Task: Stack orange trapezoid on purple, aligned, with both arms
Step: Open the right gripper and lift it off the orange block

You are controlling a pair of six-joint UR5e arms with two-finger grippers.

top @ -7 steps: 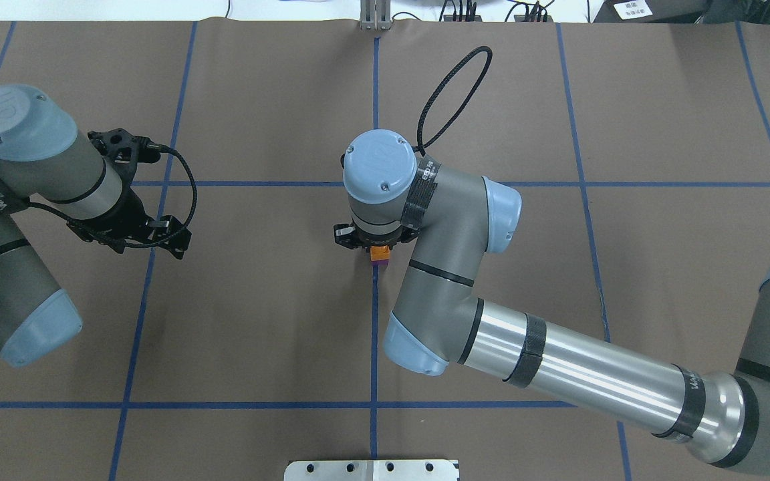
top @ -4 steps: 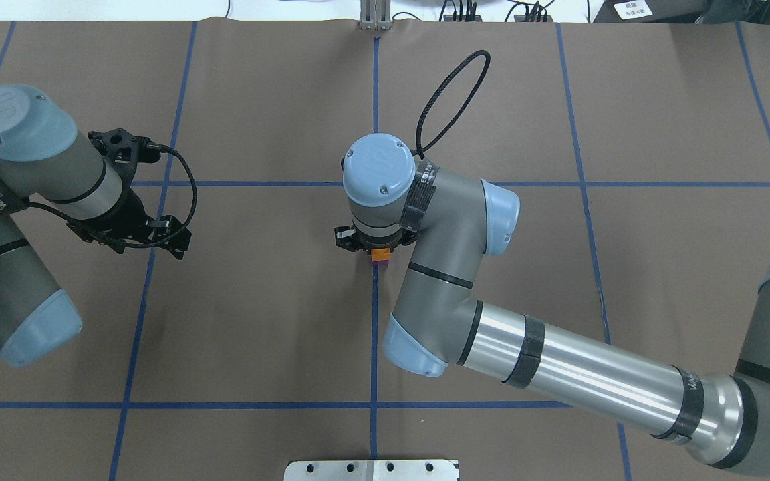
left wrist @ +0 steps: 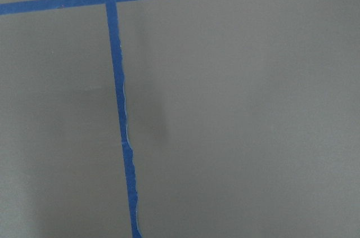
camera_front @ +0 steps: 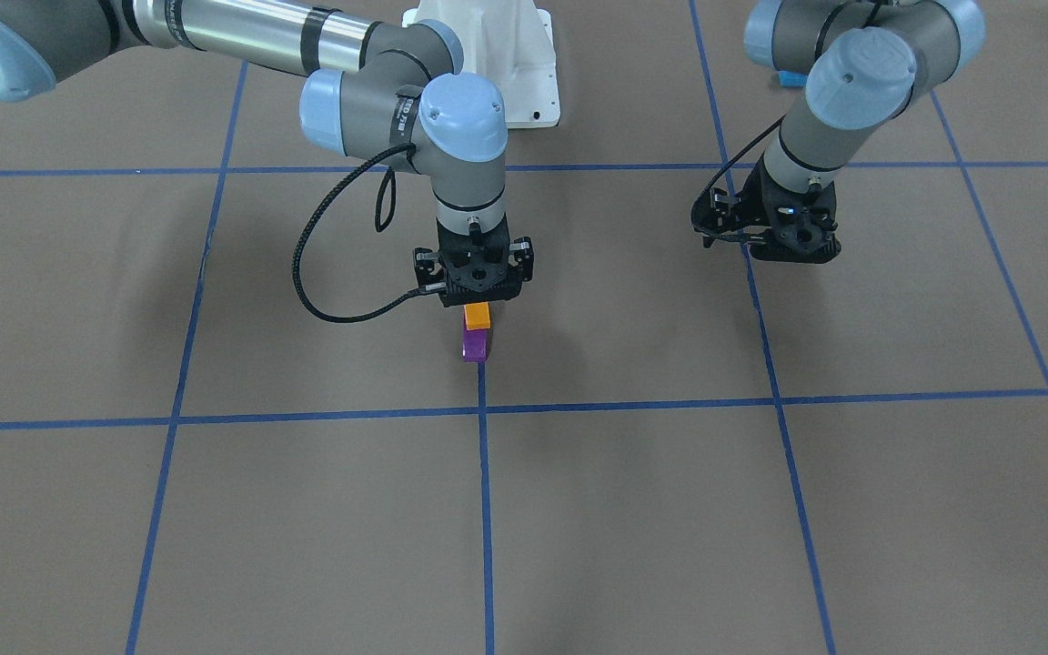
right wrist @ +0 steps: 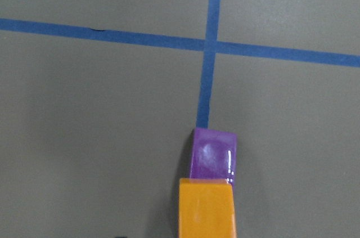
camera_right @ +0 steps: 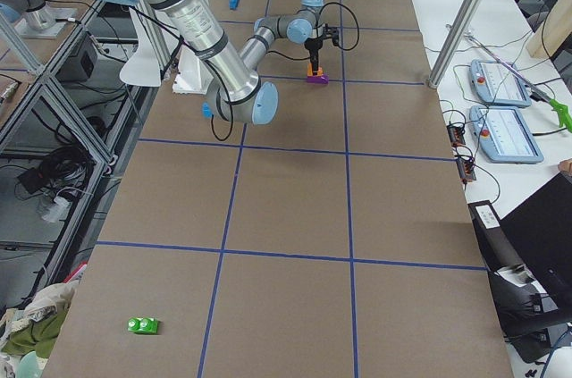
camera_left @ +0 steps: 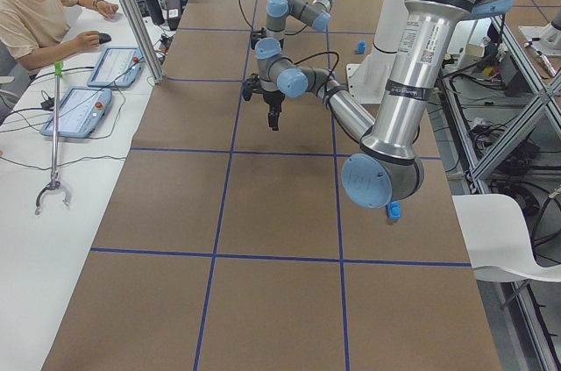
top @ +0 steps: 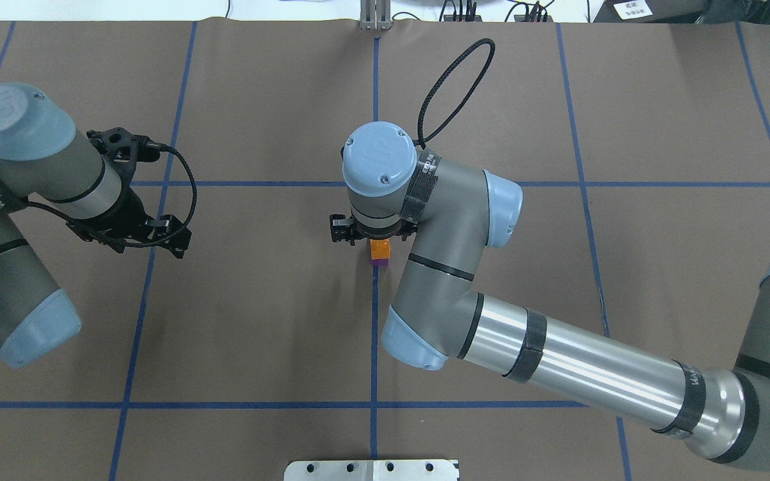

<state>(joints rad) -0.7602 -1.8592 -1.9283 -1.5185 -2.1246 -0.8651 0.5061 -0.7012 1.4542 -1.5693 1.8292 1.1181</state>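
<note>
Stacking looks finished: mid-table, our right gripper (camera_front: pixel 477 305) is opening and rising from the orange block (camera_front: pixel 477 316), which overlaps the purple block (camera_front: pixel 474 347). We cannot tell whether the left gripper (camera_front: pixel 783 244) is apart.

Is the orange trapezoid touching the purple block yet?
Cannot tell. In the right wrist view the orange trapezoid overlaps the purple block, of which only a smooth face shows; the front view shows them edge to edge, neither plainly showing contact or gap.
</note>
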